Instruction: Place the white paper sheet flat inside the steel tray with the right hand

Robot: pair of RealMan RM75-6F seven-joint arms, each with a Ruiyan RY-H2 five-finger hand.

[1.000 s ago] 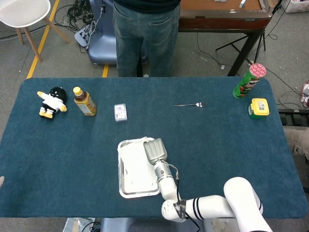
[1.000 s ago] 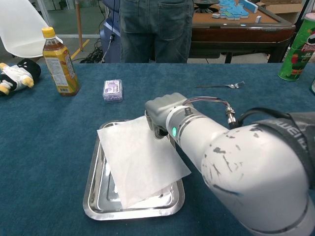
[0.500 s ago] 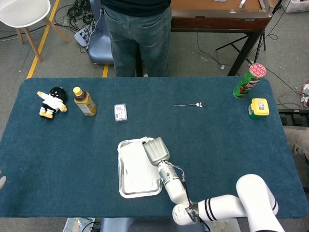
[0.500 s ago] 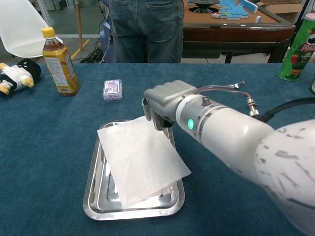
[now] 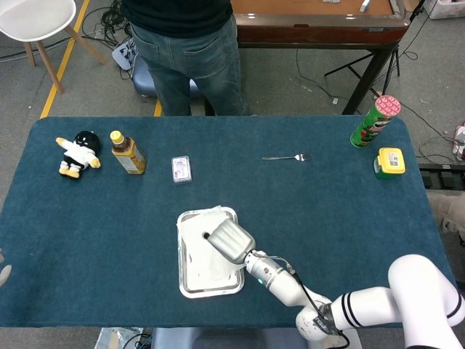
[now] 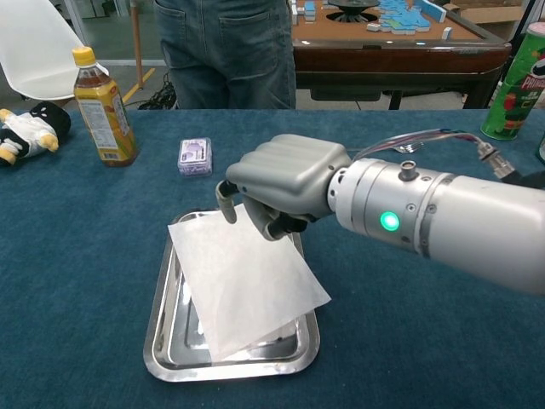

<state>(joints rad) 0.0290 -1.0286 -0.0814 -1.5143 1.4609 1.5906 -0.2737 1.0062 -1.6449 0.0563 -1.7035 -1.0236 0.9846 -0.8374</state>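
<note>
The right hand point(image 6: 285, 183) is seen at the centre of the chest view, palm down, its fingers point(image 6: 228, 200) curled loosely downward above the far edge of the paper sheet point(image 6: 243, 277). No grip on the sheet can be made out; whether the fingertips touch the paper cannot be told from either view, and nothing appears to be held. In the head view the same hand point(image 5: 229, 240) is placed over the right side of the tray, just below the frame's centre.

The sheet is laid across the steel tray point(image 6: 162, 336) at an angle: its near right corner is carried over the tray's right rim, and its right edge looks lifted rather than flat on the tray floor. The sheet is thus judged to be in the tray but not yet flattened, so the step in hand is taken to be the pressing and squaring of the paper. The next move would call for a light downward push and a small nudge toward the lower left of the frame, so that the overhanging corner is brought inside the rim without the sheet being creased.

Further out, a card box point(image 6: 194, 157) and a bottle point(image 6: 101, 106) are placed toward the upper left, well apart from the tray. Only the fingertips of the left hand are shown, at the left edge of the head view.
</note>
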